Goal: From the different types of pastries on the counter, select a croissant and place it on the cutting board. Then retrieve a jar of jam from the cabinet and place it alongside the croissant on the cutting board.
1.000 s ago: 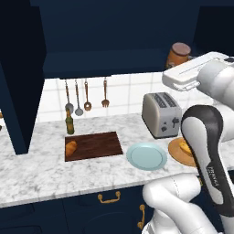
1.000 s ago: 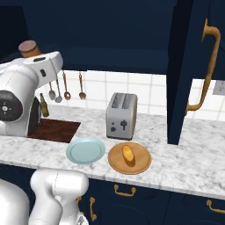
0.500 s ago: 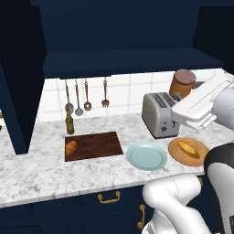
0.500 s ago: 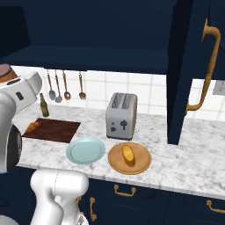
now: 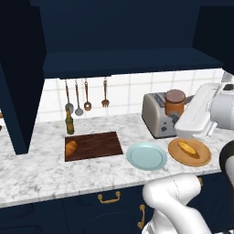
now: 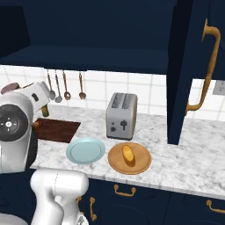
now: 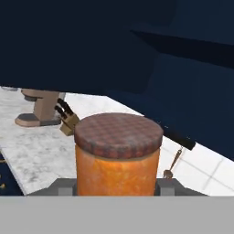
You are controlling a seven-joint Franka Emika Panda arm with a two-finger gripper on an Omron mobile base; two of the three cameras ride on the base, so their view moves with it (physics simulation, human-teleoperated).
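The gripper (image 7: 117,185) is pinching the jar of jam (image 7: 118,153), with one dark finger on each side of it. In the hand view the jar stands in the lower middle of the picture, orange on the sides with a darker, checked lid on top. In the left base view the same jar (image 5: 175,101) is at the right of the picture, held up in the air in front of the silver toaster (image 5: 157,114), at the end of the white arm. The croissant (image 5: 71,148) lies on the left end of the cutting board (image 5: 96,145), in the middle left of that view. The board rests flat on the marble counter (image 5: 45,173). A green-brown bottle (image 5: 69,122) stands just behind the board, near the wall, and spoons and a fork (image 5: 105,93) hang on the tiles above it. To the right of the board is a light blue plate (image 5: 146,156), and next to that a round wooden plate (image 5: 189,152) with the yellow-orange bun (image 5: 188,147) on it. The cabinet (image 5: 119,43) fills the top of the picture, dark blue. In the right base view the toaster (image 6: 121,116) stands in the middle, and the bun (image 6: 128,154) on its wooden plate (image 6: 130,157) is just below it.
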